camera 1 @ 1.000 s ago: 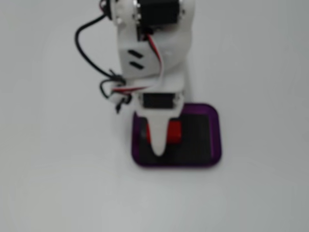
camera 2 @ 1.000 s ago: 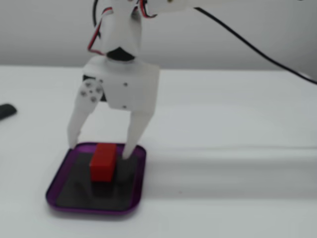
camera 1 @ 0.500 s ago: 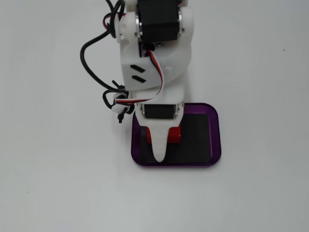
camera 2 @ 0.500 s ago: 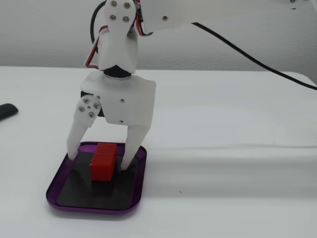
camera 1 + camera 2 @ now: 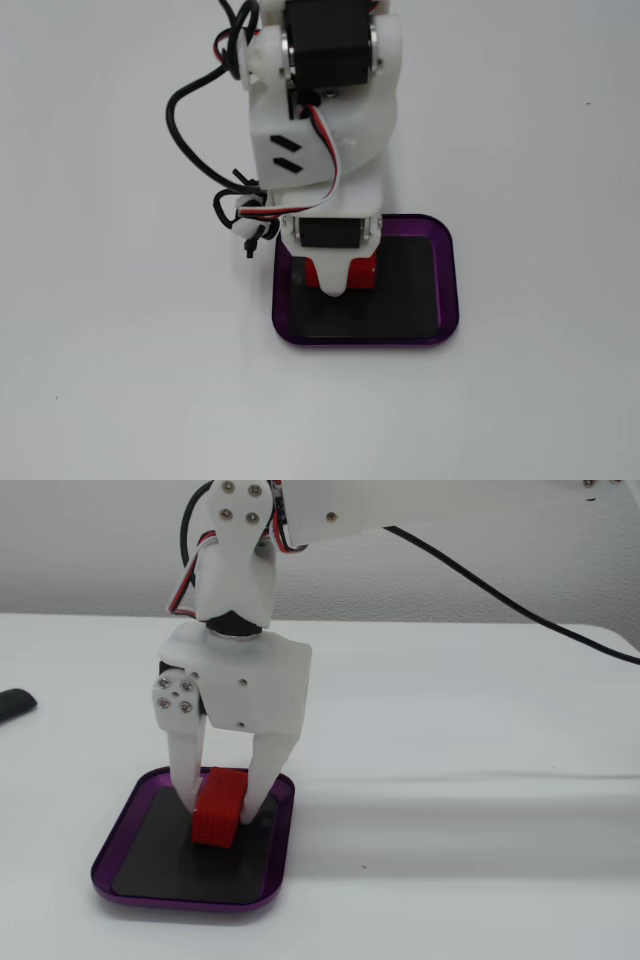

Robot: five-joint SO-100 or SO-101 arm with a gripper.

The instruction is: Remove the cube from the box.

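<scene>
The red cube [image 5: 220, 810] is in the purple-rimmed box [image 5: 185, 900], at the far end of its black bottom. My gripper [image 5: 219, 812] reaches straight down into the box, with one white finger [image 5: 186, 765] on each side of the cube, both touching it. The cube's underside looks level with the box bottom. In the other fixed view, my gripper [image 5: 335, 280] covers most of the cube [image 5: 361, 271], which shows only as red patches on either side of a finger. There it sits at the upper left of the box [image 5: 452, 290].
The box lies on a plain white table. A dark object [image 5: 14, 703] lies at the left edge of the table. The arm's black cable [image 5: 185, 110] loops out to the left of the arm, and another cable [image 5: 500, 595] runs off to the right.
</scene>
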